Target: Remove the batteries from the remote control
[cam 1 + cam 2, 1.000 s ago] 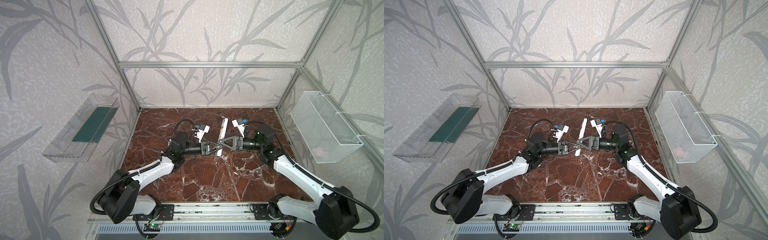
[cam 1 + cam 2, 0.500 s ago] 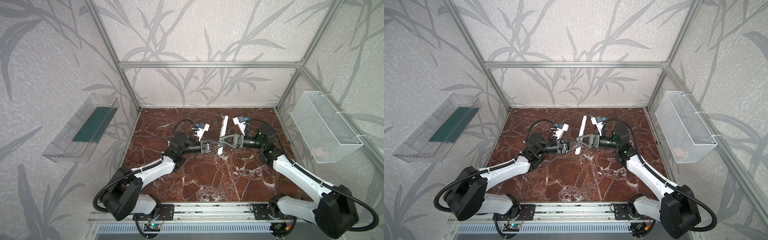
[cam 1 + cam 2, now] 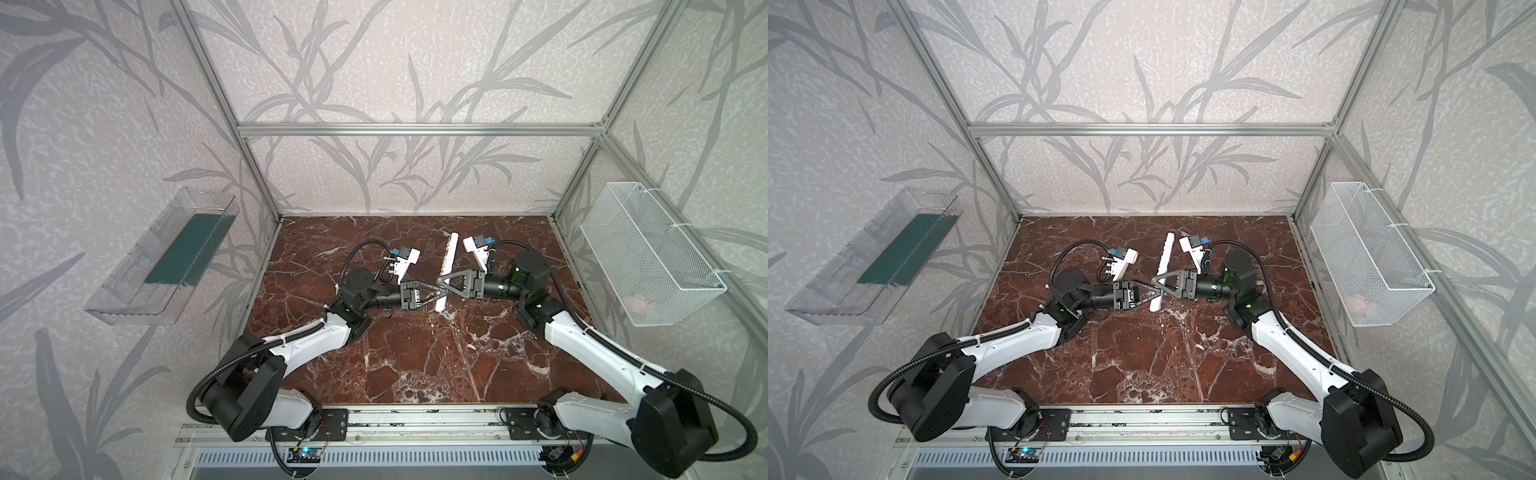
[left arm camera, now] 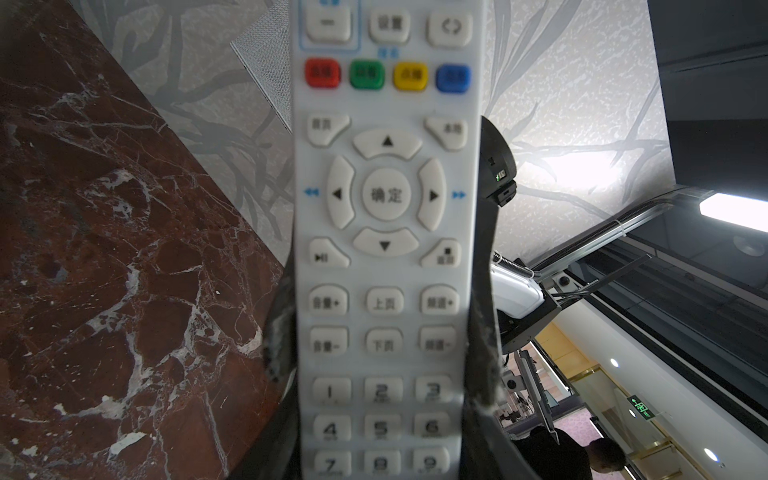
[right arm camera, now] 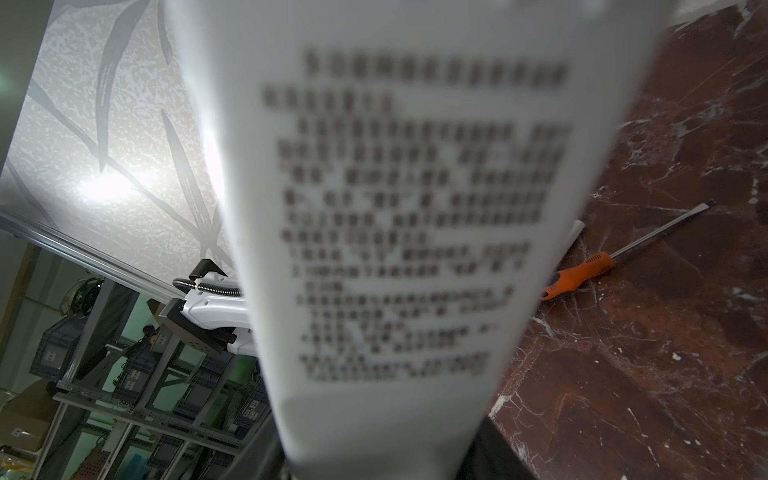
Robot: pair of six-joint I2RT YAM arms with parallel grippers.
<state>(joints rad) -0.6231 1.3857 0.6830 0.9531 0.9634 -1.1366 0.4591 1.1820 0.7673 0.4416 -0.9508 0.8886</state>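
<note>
**Inspector A:** What do we record of the remote control (image 3: 448, 266)?

**Inspector B:** We find it above mid-desk, turned on its long edge. Its button face is toward the left arm and its printed back toward the right arm. Its lower edge is well clear of the desk (image 3: 415, 365). The batteries are not in sight in any view.

**Inspector A:** And the claws?

**Inspector B:** The left claw (image 3: 438, 292) is clamped on the remote control at its number-key end, and its fingers (image 4: 482, 332) press both long edges. The right claw (image 3: 441, 284) meets the remote control from the opposite side, just beside the left one. We cannot tell whether its jaws grip the casing.

**Inspector A:** Obstructions?

**Inspector B:** The left camera mount (image 3: 405, 262) and the right camera mount (image 3: 476, 251) flank the remote control's far end, near it on either side. An orange-handled screwdriver (image 5: 577, 274) lies flat on the desk on the left arm's side of the remote control, apart from it.

**Inspector A:** Edges and room?

**Inspector B:** A wire basket (image 3: 648, 257) hangs on the wall well to the right of the remote control. A clear tray (image 3: 162, 257) hangs on the wall well to its left. Walls and aluminium posts close the desk behind it and on both sides. The widest open marble lies between the remote control and the front rail (image 3: 415, 415), bounded by the two forearms.
</note>
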